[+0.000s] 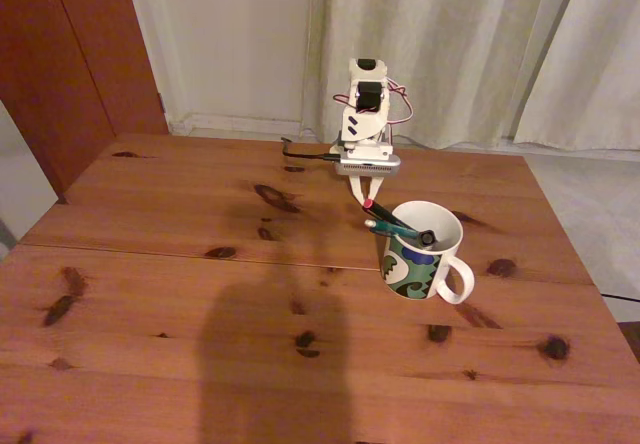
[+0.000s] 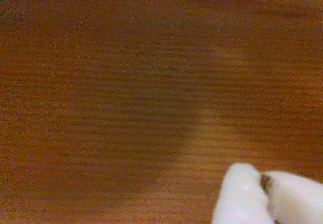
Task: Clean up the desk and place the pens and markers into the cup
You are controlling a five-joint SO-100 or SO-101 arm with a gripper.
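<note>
The cup (image 1: 425, 264), a white mug with a green and dark-blue pattern, stands on the desk (image 1: 200, 294) right of centre, its handle toward the front right. Pens lean inside it and stick out over its left rim: a black pen with a red-pink tip (image 1: 385, 214) and a teal-green pen (image 1: 381, 228). A dark end (image 1: 427, 236) lies inside the mug. My arm is folded at the back of the desk, and my gripper (image 1: 360, 194) hangs just behind the pens' tips. In the wrist view the white fingertips (image 2: 242, 193) are pressed together over blurred wood, shut on nothing.
The arm's base (image 1: 367, 162) sits at the desk's far edge, with a black cable (image 1: 300, 152) running left. A dark shadow (image 1: 270, 364) falls across the front of the wood. Curtains and a wall stand behind.
</note>
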